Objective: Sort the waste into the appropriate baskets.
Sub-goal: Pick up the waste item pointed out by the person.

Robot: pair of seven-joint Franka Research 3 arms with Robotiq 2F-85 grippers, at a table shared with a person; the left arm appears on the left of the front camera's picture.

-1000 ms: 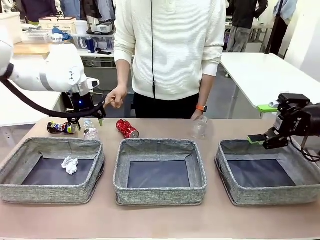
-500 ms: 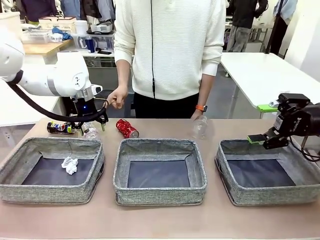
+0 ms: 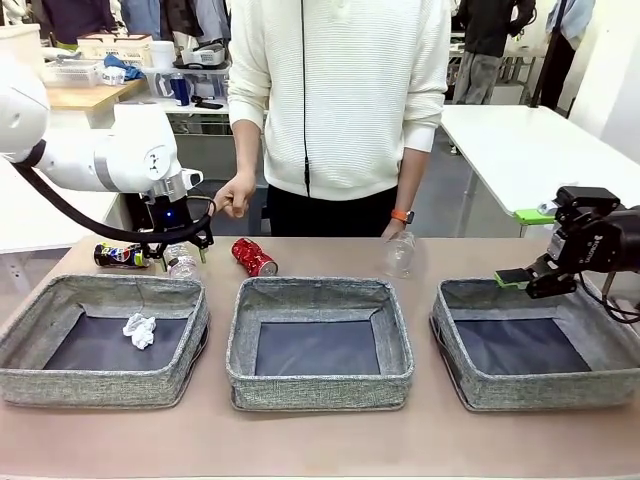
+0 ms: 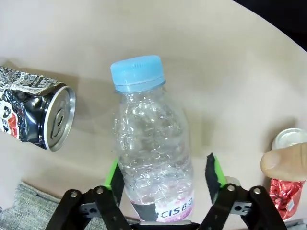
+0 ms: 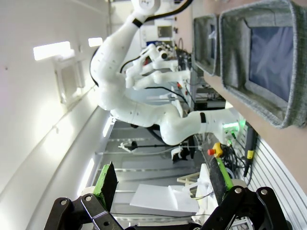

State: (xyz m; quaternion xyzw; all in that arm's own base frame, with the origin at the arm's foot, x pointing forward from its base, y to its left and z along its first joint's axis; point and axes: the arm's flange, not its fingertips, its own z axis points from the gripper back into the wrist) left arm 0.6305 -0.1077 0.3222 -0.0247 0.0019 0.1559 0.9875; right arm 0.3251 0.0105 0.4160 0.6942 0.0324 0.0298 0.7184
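A clear plastic bottle (image 4: 151, 158) with a blue cap lies on the table between the two green pads of my left gripper (image 4: 163, 175). The jaws stand apart, with a gap on the right side. From the front, that gripper (image 3: 182, 250) is low over the bottle (image 3: 182, 266), behind the left basket (image 3: 100, 385). A crushed dark can (image 3: 120, 255) lies to its left and a crushed red can (image 3: 254, 257) to its right. A crumpled paper ball (image 3: 140, 330) lies in the left basket. My right gripper (image 3: 525, 277) hangs open over the right basket (image 3: 540, 390).
The middle basket (image 3: 320, 385) holds nothing. A crushed clear container (image 3: 398, 255) stands behind it. The person stands at the far edge with one hand (image 3: 232, 195) near my left arm; a fingertip (image 4: 283, 163) rests by the red can (image 4: 285, 201).
My left arm shifted slightly right and lowered the gripper around the bottle. The right arm has not moved.
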